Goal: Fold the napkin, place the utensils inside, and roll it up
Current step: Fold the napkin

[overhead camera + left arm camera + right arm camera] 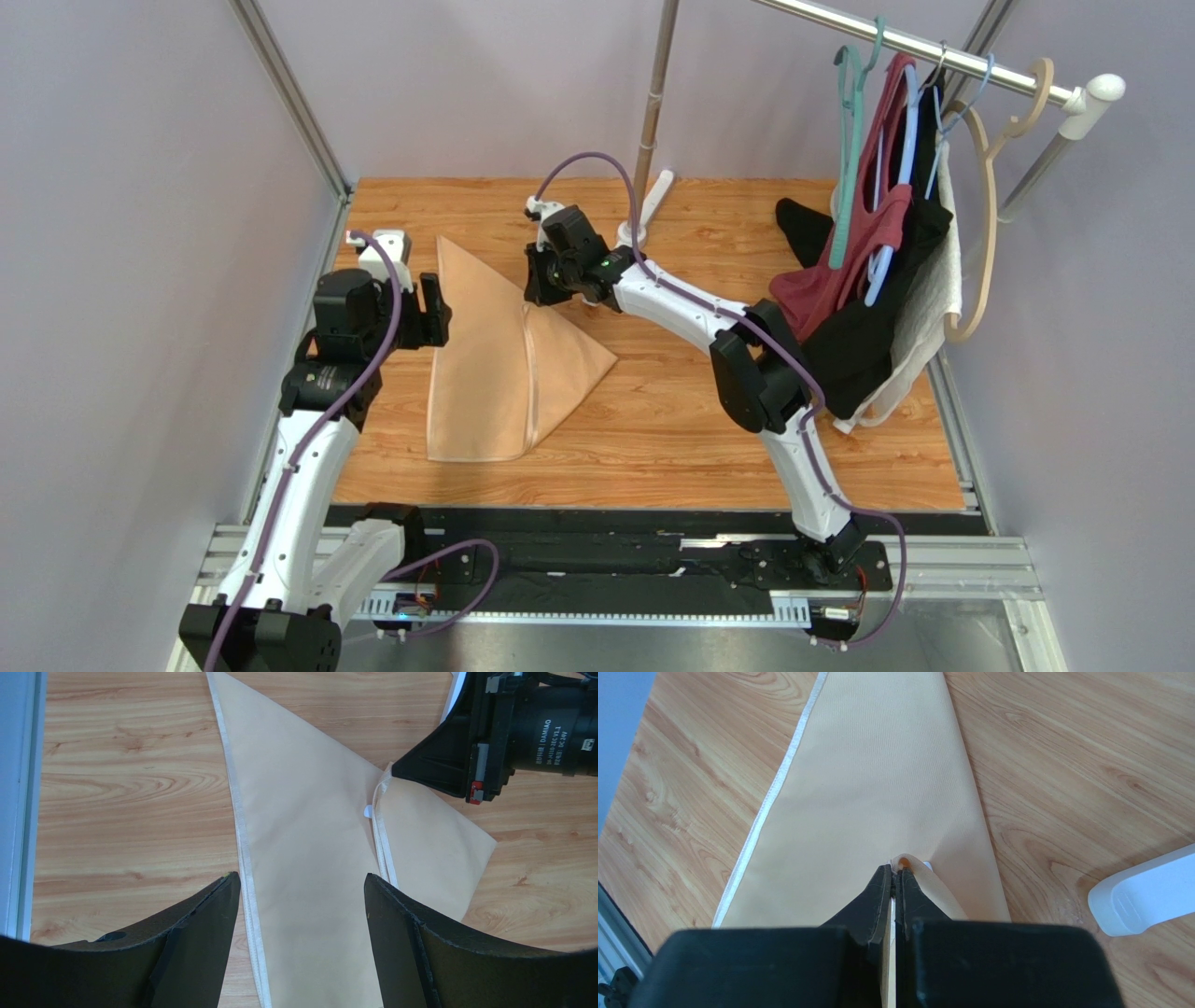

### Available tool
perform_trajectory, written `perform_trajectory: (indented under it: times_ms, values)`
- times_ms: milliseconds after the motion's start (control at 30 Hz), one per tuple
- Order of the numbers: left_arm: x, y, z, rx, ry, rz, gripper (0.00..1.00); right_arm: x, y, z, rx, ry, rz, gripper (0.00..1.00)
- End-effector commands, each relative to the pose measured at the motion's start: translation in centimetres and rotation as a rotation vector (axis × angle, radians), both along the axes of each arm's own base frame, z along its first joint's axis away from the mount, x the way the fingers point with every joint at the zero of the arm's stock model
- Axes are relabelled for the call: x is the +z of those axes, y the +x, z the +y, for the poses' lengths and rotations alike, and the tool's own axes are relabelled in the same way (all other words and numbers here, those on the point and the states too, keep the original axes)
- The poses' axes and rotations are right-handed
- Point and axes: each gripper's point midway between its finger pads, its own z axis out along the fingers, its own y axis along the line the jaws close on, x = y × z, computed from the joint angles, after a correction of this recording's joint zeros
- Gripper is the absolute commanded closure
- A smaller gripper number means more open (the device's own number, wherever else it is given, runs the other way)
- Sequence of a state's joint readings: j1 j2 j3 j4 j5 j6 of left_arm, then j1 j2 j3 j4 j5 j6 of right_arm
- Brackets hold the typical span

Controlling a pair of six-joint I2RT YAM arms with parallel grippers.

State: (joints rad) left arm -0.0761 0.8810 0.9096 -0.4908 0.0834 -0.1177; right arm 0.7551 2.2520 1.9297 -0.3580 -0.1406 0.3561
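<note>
Soft peach-tan napkin, folded into overlapping pointed flaps with a pale stitched hem, flat on the wood-grain table. Pinched at its far inner fold by the right gripper, jaws closed tight on cloth. At the napkin's left edge, left gripper spread wide, holding nothing. Bare board right of the napkin; smooth white pole foot beyond its far right.

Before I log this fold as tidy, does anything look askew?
Yes: the napkin lies folded unevenly, one pointed flap sticking out to the right, hems not lined up. The right gripper pinches its raised edge.
</note>
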Motion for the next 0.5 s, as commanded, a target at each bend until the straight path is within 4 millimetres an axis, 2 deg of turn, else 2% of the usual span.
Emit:
perform_trajectory:
  times_ms: [0,267,467]
  values:
    - [1.8,0.3,-0.2,-0.006,-0.003,-0.045,0.26,0.6,1.2,0.8,-0.005,0.002,-0.052,1.0]
    - [1.7,0.3,-0.2,-0.003,-0.002,-0.042,0.26,-2.2,1.8,1.2,-0.007,-0.026,-0.028,1.0]
    - [1.7,0.3,-0.3,-0.008,-0.002,-0.042,0.26,-2.9,2.7,1.2,-0.032,-0.041,-0.037,1.0]
